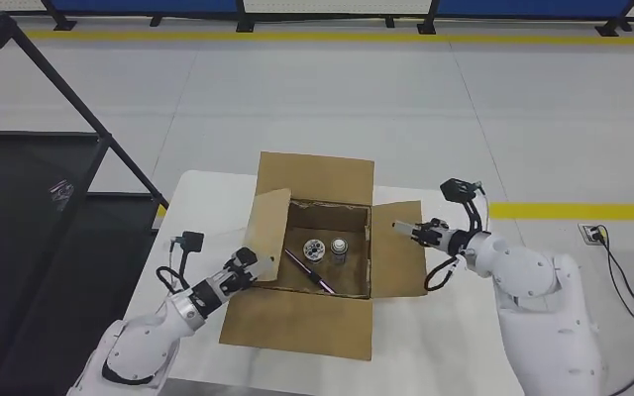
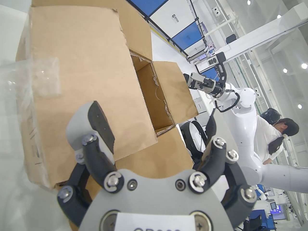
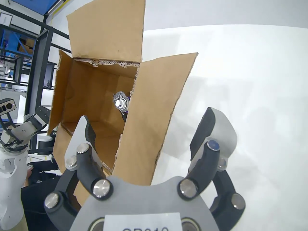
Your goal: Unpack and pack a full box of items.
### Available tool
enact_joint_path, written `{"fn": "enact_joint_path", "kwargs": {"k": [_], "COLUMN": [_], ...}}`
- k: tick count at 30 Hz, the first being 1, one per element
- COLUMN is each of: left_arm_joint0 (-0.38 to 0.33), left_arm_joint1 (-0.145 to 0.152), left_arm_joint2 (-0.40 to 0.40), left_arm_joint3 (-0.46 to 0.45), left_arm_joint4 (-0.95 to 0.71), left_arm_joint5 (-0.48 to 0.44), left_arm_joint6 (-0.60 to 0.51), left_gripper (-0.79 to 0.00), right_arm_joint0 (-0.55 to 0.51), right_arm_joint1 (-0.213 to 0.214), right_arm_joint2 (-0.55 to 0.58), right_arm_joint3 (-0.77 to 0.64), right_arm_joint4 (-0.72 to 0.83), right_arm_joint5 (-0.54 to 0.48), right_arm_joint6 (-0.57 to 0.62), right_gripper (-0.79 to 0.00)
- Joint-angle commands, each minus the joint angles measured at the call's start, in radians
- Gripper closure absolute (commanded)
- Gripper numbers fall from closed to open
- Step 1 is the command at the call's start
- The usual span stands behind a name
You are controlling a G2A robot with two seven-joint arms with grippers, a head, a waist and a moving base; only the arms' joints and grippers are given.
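Your box (image 1: pixel 297 322) sits at the middle of the white table (image 1: pixel 446 337), with three flaps turned out, the left flap tipped inward and the top open. On its floor you can see a dark pen-like stick (image 1: pixel 309 270) lying slantwise, a round piece (image 1: pixel 314 247) just beyond it, and a small can (image 1: pixel 340 249) standing upright to the right of that piece.

Your left gripper (image 1: pixel 250 265) is at the box's left side, low against the raised left flap (image 1: pixel 267 223). Its wrist view shows the jaws spread wide (image 2: pixel 154 111), with the near corner of that flap (image 2: pixel 84 73) between them; whether a pad touches the cardboard cannot be told.

Your right gripper (image 1: pixel 401 229) is at the box's right side, over the right flap (image 1: pixel 394 259). Its jaws are also spread (image 3: pixel 146 115), holding nothing, and the right flap (image 3: pixel 156 111) runs up between the two fingers. Past the flap's edge, the small can (image 3: pixel 121 103) shows deep inside the box, well apart from the fingertips.
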Motion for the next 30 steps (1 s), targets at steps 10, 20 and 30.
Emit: {"fn": "enact_joint_path", "kwargs": {"k": [10, 20, 30], "left_arm_joint0": [-0.042, -0.065, -0.062], "left_arm_joint1": [-0.006, -0.012, -0.012], "left_arm_joint2": [0.043, 0.052, 0.048], "left_arm_joint3": [0.061, 0.084, 0.088], "left_arm_joint4": [0.000, -0.006, -0.013], "left_arm_joint5": [0.029, 0.111, 0.117], "left_arm_joint6": [0.010, 0.052, 0.057], "left_gripper": [-0.785, -0.785, -0.785], "right_arm_joint0": [0.071, 0.212, 0.372], "right_arm_joint1": [0.012, 0.000, -0.039], "right_arm_joint2": [-0.039, -0.211, -0.431], "right_arm_joint3": [0.056, 0.164, 0.387], "right_arm_joint4": [0.223, 0.309, 0.301], "right_arm_joint5": [-0.242, -0.317, -0.335], "right_arm_joint6": [-0.001, -0.031, -0.086], "right_gripper": [-0.785, -0.785, -0.785]}}
